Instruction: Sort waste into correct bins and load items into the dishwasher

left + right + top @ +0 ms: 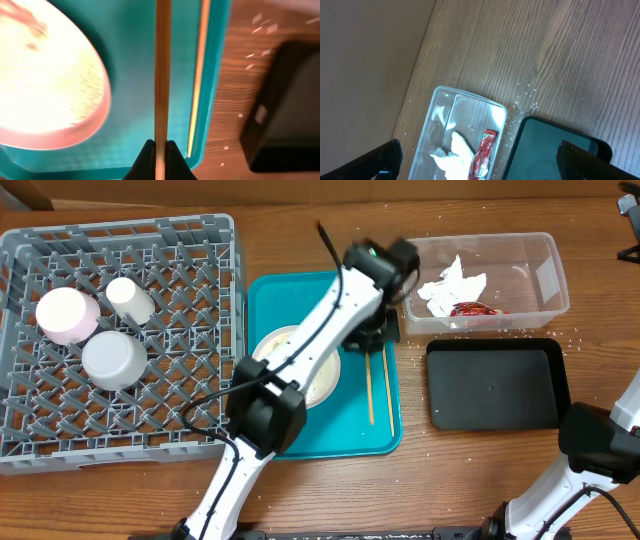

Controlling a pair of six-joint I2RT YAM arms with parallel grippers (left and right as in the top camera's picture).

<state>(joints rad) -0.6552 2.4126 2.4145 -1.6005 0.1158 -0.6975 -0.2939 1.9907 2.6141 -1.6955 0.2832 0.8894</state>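
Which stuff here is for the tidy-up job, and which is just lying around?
For the job: napkin, red wrapper, clear tub, black tray, plate, bowls, cup, dish rack, spilled rice, chopsticks (left gripper pinches one).
Just lying around: teal tray.

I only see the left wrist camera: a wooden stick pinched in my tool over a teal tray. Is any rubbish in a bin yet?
Observer: Yes. The clear tub holds a crumpled napkin and a red wrapper.
Operator: What's in the rack?
Observer: The grey dish rack holds a pale pink bowl, a small white cup and a grey bowl.
Operator: And my other tool?
Observer: The right tool is wide open, holding nothing.
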